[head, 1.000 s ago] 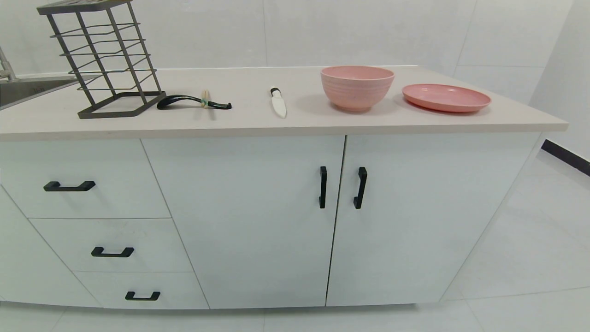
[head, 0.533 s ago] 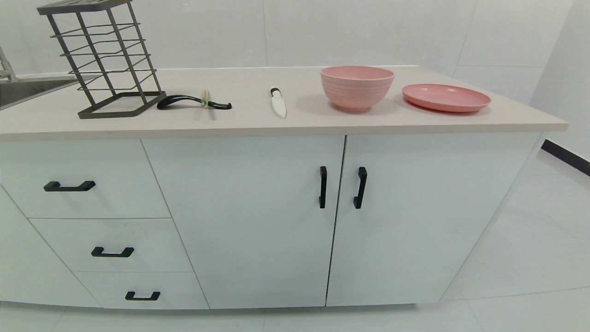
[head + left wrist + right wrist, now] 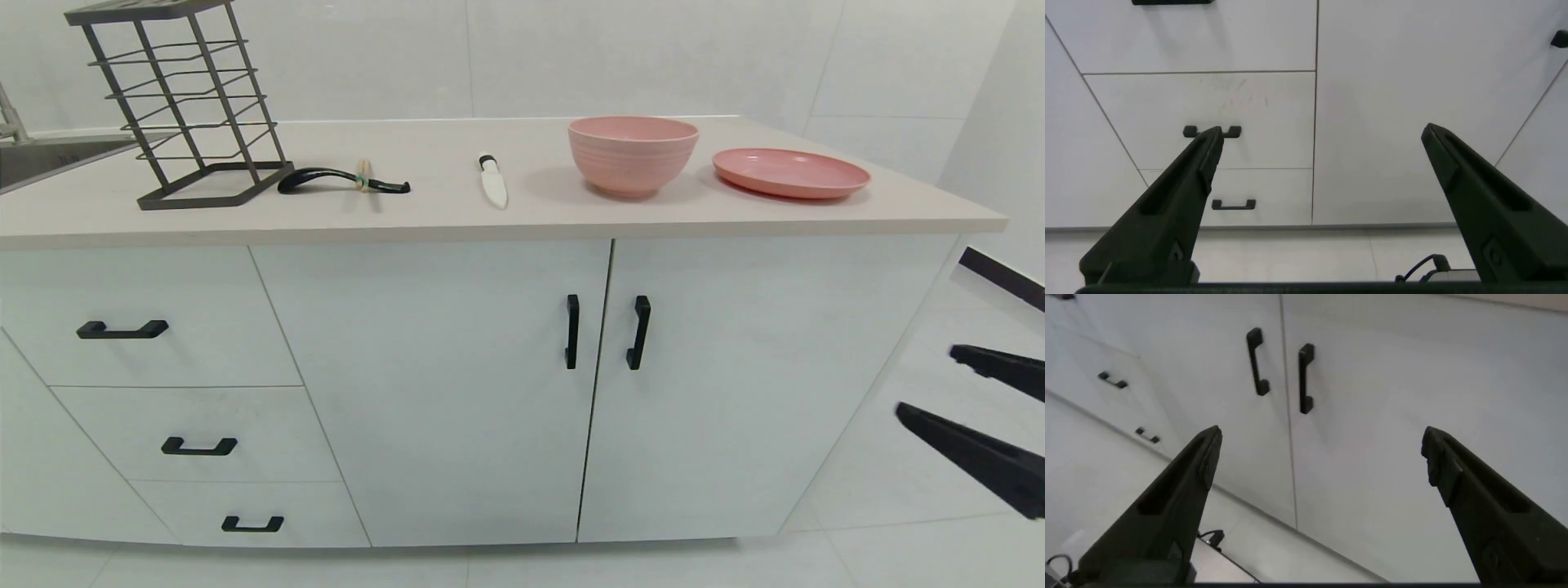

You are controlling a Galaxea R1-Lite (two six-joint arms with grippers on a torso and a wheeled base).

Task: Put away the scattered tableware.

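On the countertop (image 3: pixel 506 216) stand a pink bowl (image 3: pixel 632 153) and, to its right, a pink plate (image 3: pixel 790 172). A white knife with a black end (image 3: pixel 492 180) lies left of the bowl. Farther left, a black ladle (image 3: pixel 326 179) lies across a pair of chopsticks (image 3: pixel 366 173) beside a dark wire rack (image 3: pixel 184 102). My right gripper (image 3: pixel 931 384) stands open at the right, low beside the cabinet, far below the plate. My left gripper (image 3: pixel 1319 139) is open too, facing the drawer fronts with nothing between its fingers.
A sink (image 3: pixel 49 155) sits at the far left of the counter. Below it are three drawers with black handles (image 3: pixel 122 329) and two cabinet doors with vertical black handles (image 3: pixel 604 331). Tiled floor lies to the right of the cabinet.
My right gripper has come into the head view at the lower right. The things on the counter have not moved.
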